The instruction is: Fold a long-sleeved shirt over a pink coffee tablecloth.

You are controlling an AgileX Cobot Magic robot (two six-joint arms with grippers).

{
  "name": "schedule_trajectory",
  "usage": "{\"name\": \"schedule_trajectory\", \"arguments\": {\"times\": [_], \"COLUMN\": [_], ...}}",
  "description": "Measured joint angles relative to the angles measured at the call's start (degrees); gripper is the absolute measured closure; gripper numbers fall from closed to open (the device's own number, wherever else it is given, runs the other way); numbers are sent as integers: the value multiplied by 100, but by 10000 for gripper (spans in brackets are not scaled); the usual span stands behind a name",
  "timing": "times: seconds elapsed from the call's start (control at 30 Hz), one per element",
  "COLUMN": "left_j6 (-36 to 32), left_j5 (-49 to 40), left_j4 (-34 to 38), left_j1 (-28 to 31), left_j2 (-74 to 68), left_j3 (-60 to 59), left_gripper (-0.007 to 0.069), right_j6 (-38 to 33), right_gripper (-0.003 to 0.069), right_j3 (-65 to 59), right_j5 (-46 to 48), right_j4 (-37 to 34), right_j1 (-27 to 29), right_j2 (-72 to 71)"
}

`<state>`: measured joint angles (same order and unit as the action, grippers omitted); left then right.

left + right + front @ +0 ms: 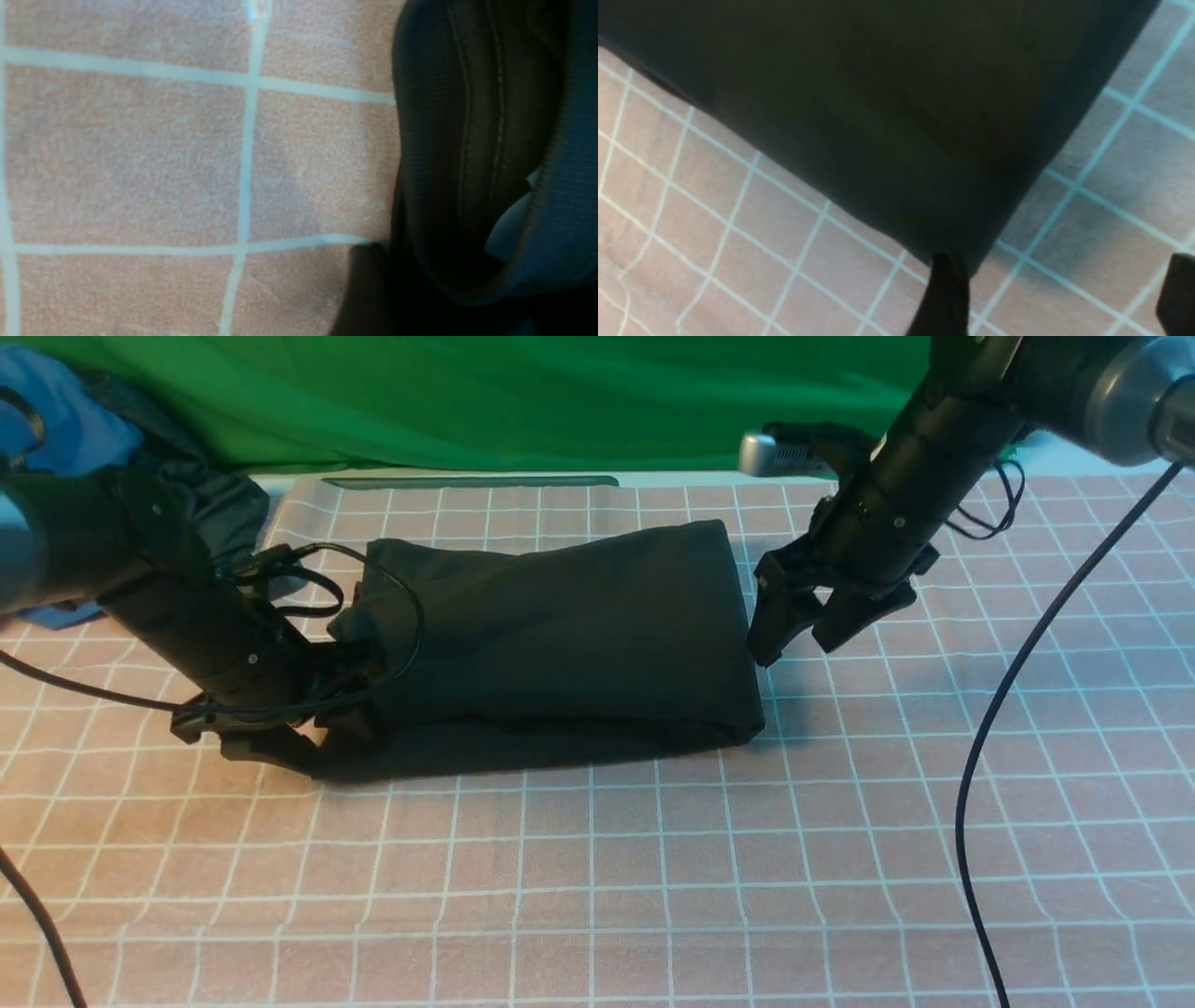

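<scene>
The long-sleeved shirt (560,644) lies folded into a black oblong on the pink coffee tablecloth (597,877), which is squared with thin white lines. My left gripper (317,733) rests low at the shirt's left end, jaws apart, with the collar edge beside it. The left wrist view shows the ribbed collar (467,140), a pale neck label (509,228) and one dark finger (364,289) on the tablecloth (140,154). My right gripper (808,630) hangs open just off the shirt's right edge. In its wrist view only tablecloth (738,242) lies within my right gripper (1062,298), next to the shirt's corner (878,116).
A green cloth (467,392) hangs across the back. A blue garment (56,420) and a smaller dark grey garment (215,495) lie piled at the back left behind my left arm. A black cable (1008,709) trails over the right side of the tablecloth.
</scene>
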<state>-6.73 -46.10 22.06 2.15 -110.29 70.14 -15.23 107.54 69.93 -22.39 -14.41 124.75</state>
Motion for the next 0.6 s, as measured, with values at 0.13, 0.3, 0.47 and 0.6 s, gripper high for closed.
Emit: {"name": "schedule_trajectory", "arguments": {"times": [0.13, 0.3, 0.47, 0.6], "left_j6": [-90, -153, -91, -57], "left_j5": [-19, -62, -163, -260], "left_j4": [151, 216, -46, -213], "left_j1": [0, -11, -35, -41], "left_j2": [-26, -61, 58, 346], "left_j3": [0, 0, 0, -24], "left_gripper": [375, 568, 577, 577], "right_j6": [-50, -242, -136, 189], "right_gripper": [62, 65, 65, 65], "right_j3": [0, 0, 0, 0], "right_j5": [0, 0, -45, -168], "right_j4": [-136, -180, -120, 164], "right_j1": [-71, -298, -429, -428], "right_j2": [171, 185, 273, 307]}}
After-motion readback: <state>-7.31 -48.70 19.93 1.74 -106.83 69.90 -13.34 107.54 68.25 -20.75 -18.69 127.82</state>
